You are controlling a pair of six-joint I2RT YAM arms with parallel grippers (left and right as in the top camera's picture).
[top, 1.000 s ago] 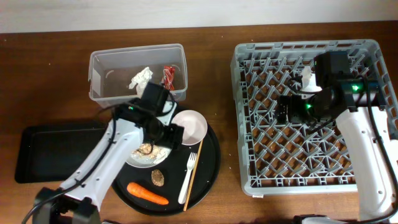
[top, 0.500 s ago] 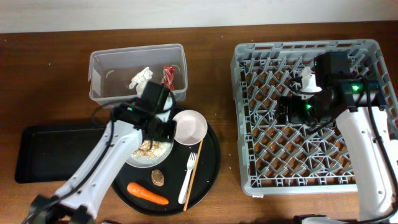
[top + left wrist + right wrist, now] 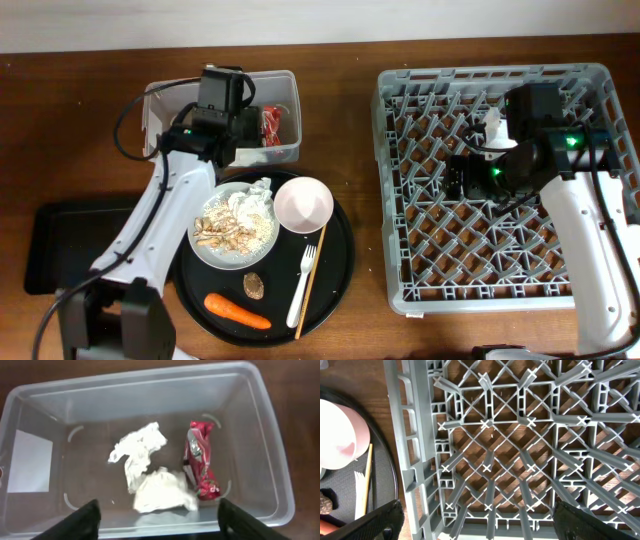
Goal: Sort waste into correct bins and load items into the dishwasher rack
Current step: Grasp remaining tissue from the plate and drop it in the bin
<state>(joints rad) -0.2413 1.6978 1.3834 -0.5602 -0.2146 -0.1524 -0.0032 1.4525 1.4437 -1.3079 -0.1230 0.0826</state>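
A: Two napkins (image 3: 137, 452) + red wrapper (image 3: 200, 467) lie in clear tub (image 3: 260, 435), upper left of overhead view, directly below left gripper (image 3: 159, 522).
B: Jaws?
A: Spread wide, nothing btwn. Right gripper (image 3: 482, 527) likewise spread, empty, over rack (image 3: 490, 450), right side of frame.

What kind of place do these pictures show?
Probably a lab bench for dish clearing, not a kitchen: a wooden table holds a dishwasher rack, a clear waste tub and a black tray.
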